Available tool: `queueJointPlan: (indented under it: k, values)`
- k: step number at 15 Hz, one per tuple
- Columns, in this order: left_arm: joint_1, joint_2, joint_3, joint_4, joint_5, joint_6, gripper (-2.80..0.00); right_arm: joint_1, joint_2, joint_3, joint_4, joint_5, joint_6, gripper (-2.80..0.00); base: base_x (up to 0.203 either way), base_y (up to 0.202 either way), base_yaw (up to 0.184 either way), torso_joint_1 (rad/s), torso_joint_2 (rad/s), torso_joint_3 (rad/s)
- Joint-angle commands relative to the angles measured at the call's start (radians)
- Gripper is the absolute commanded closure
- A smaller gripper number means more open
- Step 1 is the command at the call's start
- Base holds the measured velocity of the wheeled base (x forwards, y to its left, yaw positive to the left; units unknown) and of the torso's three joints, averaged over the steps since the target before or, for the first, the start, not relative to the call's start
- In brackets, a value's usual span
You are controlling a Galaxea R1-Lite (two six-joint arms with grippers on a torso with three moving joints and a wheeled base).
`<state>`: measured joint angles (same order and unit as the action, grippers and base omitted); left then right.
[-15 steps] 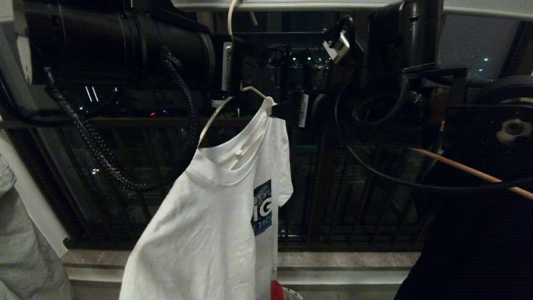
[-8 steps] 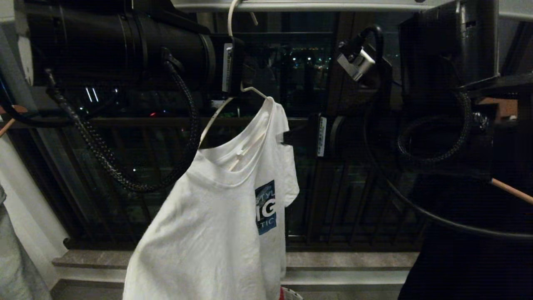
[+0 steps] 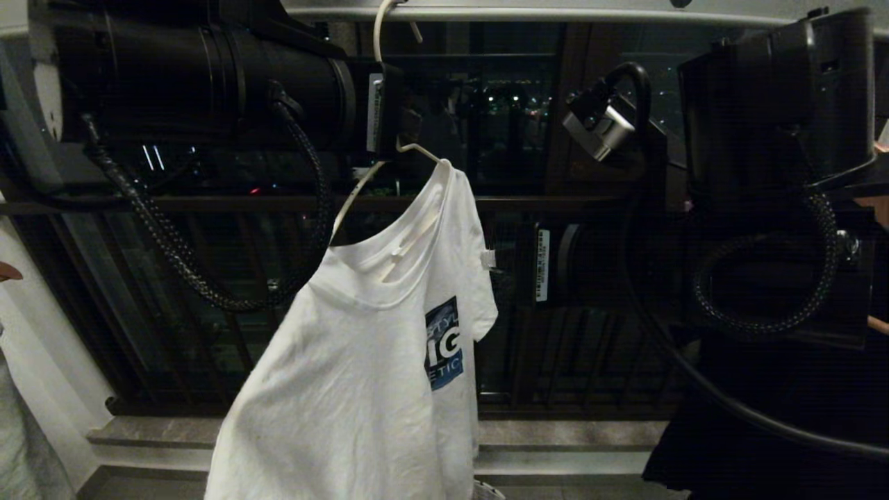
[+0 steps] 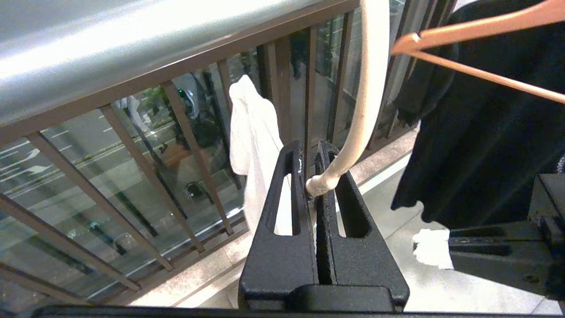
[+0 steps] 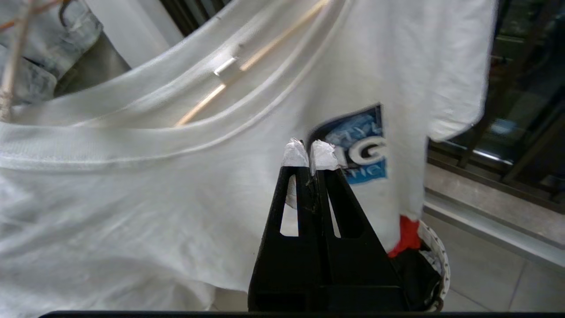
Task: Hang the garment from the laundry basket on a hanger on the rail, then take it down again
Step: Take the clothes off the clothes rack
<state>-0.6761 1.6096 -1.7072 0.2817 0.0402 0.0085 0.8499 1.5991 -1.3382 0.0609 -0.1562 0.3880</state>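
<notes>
I see the white T-shirt [image 3: 361,375] hanging crookedly on the white wire hanger [image 3: 406,239], one shoulder up near the hanger's neck, the other sagging low; its hem is cut off by the bottom edge of my head view. The hanger's hook [image 3: 380,28] goes up over the pale rail [image 3: 528,12], but the top of the hook is out of frame, so I cannot see how it sits there. My left gripper [image 4: 311,176] is closed tight on the hanger's neck [image 4: 329,179], right under the rail; in the head view it is mostly swallowed by the dark arm. My right gripper [image 5: 310,154] has its white-padded fingertips [image 5: 324,155] pressed together with nothing between them, just in front of the shirt's chest beside the blue logo [image 5: 364,148]; whether the pads touch the cloth I cannot tell. Below it, the laundry basket [image 5: 437,265] shows only part of its rim, with a red cloth [image 5: 408,236] poking out. A black garment [image 4: 476,132] on a brown wooden hanger [image 4: 481,28] hangs to the right.
</notes>
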Motion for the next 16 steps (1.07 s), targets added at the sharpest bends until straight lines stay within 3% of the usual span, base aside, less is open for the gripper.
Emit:
queueJointPlan:
  k: [1,7,12,13,16]
  values:
    - [0.003,0.006,0.001,0.002,-0.002,0.001,0.00,-0.021,-0.001,0.012,-0.005,0.000,0.002,0.00,0.000,0.000,0.000,0.000,0.00,0.000]
    - [0.003,0.006,0.001,0.004,-0.005,0.001,0.00,-0.145,0.082,0.000,-0.113,0.001,-0.026,0.00,0.000,0.000,0.000,0.000,0.00,0.000]
    - [0.003,0.015,0.001,0.004,-0.005,0.001,0.00,-0.153,0.179,-0.141,-0.130,0.002,-0.027,0.00,0.000,0.000,0.000,0.000,0.00,0.000]
    - [0.003,0.014,0.003,0.004,-0.005,0.001,0.00,-0.153,0.195,-0.180,-0.125,0.002,-0.028,-2.80,0.000,0.000,0.000,0.000,0.00,0.000]
    - [0.003,0.013,0.008,0.004,-0.005,0.001,0.00,-0.152,0.253,-0.270,-0.114,0.000,-0.032,-2.80,0.000,0.000,0.000,0.000,0.00,0.000]
